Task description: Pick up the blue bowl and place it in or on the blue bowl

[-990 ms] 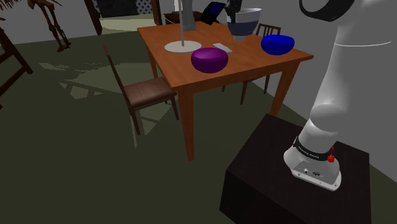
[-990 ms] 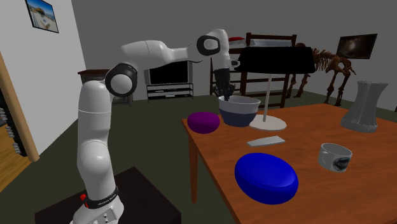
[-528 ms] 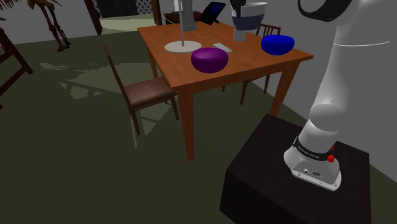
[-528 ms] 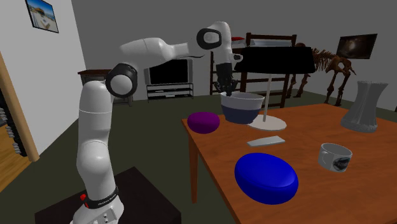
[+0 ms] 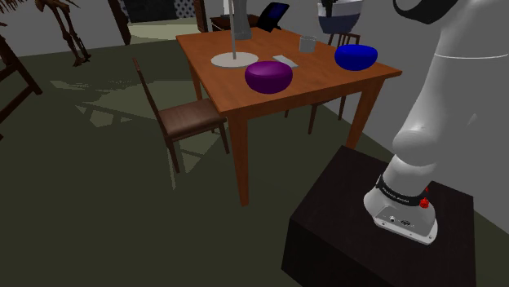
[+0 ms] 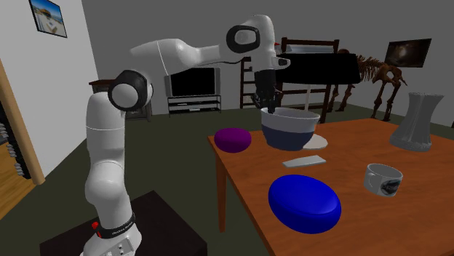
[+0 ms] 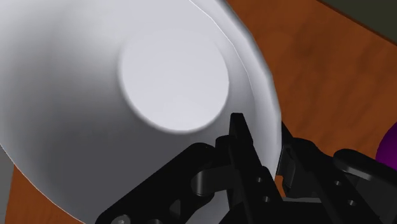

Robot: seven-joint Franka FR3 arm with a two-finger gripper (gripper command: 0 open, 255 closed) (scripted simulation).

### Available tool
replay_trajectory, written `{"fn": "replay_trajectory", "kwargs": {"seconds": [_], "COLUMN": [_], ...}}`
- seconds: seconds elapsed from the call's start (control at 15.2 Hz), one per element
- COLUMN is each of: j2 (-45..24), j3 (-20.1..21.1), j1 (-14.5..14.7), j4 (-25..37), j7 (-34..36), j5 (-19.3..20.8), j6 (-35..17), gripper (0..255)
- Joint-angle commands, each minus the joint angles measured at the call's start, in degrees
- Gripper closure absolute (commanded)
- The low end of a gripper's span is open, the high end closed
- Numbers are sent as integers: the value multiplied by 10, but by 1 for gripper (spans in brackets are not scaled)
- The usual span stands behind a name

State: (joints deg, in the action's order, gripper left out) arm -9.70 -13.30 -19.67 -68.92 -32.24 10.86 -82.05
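My gripper (image 6: pixel 266 106) is shut on the rim of a bowl (image 6: pixel 289 129) that is white inside and dark navy outside. It hangs above the wooden table (image 6: pixel 349 156), to the right of the purple bowl and the lamp base in the shoulder view. In the shoulder view this held bowl (image 5: pixel 340 16) is up at the top edge, above the table's far side. The wrist view has the fingers (image 7: pixel 240 149) clasping the rim, one inside and one outside, over the bowl's white inside (image 7: pixel 159 83). A solid blue bowl (image 5: pixel 356 55) (image 6: pixel 304 203) sits on the table near its corner, apart from the held one.
A purple bowl (image 5: pixel 268 76) (image 6: pixel 233 139) stands near the table edge. A lamp with a round base (image 5: pixel 235 59), a flat grey card (image 6: pixel 304 161), a mug (image 6: pixel 383 179) and a grey vase (image 6: pixel 415 122) share the table. A chair (image 5: pixel 183 114) stands beside it.
The arm has lifted the white-and-navy bowl off the table and carried it to the right in both exterior views, nearer the solid blue bowl.
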Motion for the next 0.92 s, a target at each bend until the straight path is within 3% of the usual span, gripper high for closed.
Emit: {"fn": "replay_trajectory", "kwargs": {"seconds": [0.0, 0.59, 0.86], "j2": [8, -20, 4], "j3": [-11, -63, -61], "j1": [-17, -104, -98], "j4": [-6, 44, -21], "j7": [-28, -160, -149], "j5": [-2, -33, -24], "j6": [-5, -7, -48], "gripper": [255, 255, 255]}}
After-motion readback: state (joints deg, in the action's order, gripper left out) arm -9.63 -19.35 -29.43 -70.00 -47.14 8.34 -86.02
